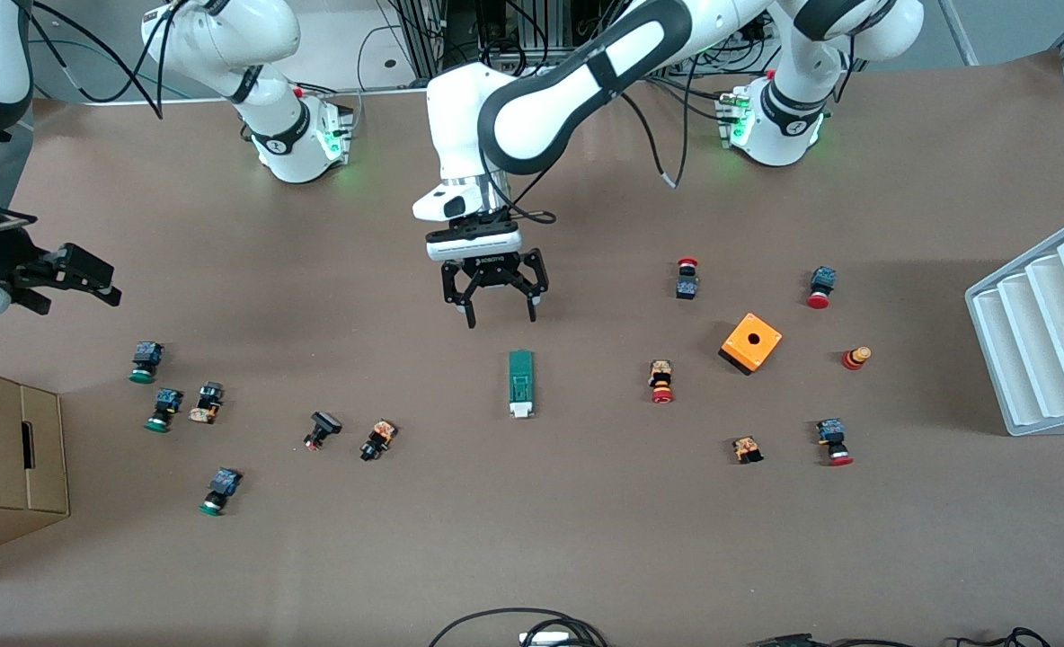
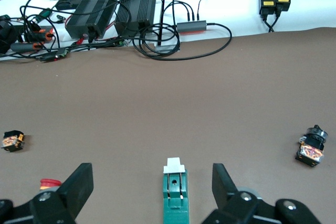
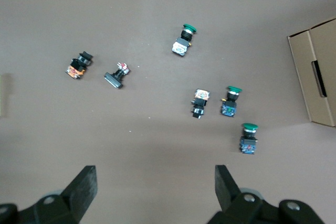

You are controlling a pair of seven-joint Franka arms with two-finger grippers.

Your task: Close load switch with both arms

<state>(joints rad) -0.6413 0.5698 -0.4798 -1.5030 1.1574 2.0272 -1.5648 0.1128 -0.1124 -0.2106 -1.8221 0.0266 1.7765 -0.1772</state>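
Hovering over the table, your left gripper (image 1: 501, 314) has fingers apart, the load switch (image 1: 520, 384) lying flat nearer the camera. Your right gripper (image 1: 83, 274) waits, fingers apart, above the green-capped buttons (image 1: 146, 361).

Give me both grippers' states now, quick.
Left gripper: open, empty, over the table by the narrow dark-green load switch with white lever end.
Right gripper: open, empty, waiting over the table's right-arm end.

A robotics lab: two white Franka arms (image 1: 532, 99) bolted to a brown-covered table (image 1: 532, 539), push-buttons (image 1: 662, 381) scattered across it, with power supplies (image 2: 94, 11) and tangled cables (image 2: 173, 40) along its edge.
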